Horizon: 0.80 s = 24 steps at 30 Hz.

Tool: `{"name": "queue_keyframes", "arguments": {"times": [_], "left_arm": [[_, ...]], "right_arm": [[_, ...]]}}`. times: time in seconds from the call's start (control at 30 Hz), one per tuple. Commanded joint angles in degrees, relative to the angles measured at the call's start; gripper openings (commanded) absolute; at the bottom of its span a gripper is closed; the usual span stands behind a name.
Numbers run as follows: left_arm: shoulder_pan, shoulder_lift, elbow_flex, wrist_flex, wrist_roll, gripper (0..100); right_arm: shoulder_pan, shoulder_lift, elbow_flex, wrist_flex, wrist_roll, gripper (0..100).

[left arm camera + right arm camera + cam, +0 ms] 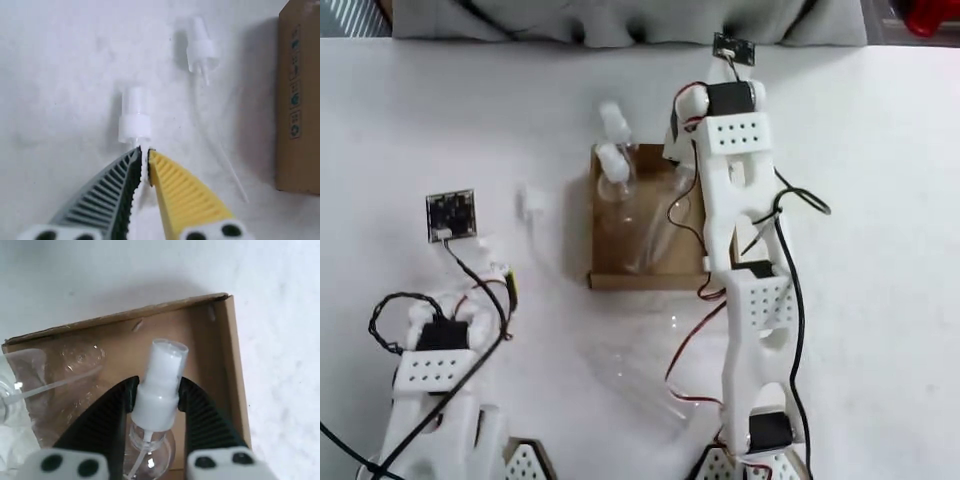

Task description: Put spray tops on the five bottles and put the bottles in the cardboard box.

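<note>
The cardboard box (pixel 650 272) lies in the middle of the table. My right gripper (pixel 157 388) hangs over the box (pixel 220 355), shut on the white spray top (pixel 161 382) of an upright clear bottle (pixel 150 447). Another clear bottle (pixel 55 375) lies in the box beside it. Two capped bottles (pixel 618 190) lean over the box's far end. My left gripper (pixel 144 154) is low over the table left of the box (pixel 297 95), nearly shut and empty above the stem of a loose spray top (pixel 134 117). A second loose spray top (pixel 200 50) with a long tube lies farther on.
A small black circuit board (pixel 450 215) with its cable sits on my left arm, and another board (pixel 732 47) sits on my right arm. A faint clear bottle outline (pixel 630 375) shows on the table in front of the box.
</note>
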Motion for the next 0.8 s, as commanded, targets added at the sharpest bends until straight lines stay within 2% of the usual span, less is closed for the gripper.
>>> {"name": "queue_keyframes", "arguments": {"times": [0.0, 0.37, 0.77], "left_arm": [[0.6, -1.3, -0.2, -1.8, -0.5, 2], [0.5, -1.3, -0.2, -1.9, -0.5, 2], [0.5, -1.3, -0.2, -1.9, -0.5, 2]], "right_arm": [[-1.2, -6.0, 1.9, 1.2, 0.8, 1.6], [-4.8, -14.7, 12.8, 1.1, 2.8, 1.6], [-5.9, -26.7, 30.0, -6.6, 3.1, 1.6]]}}
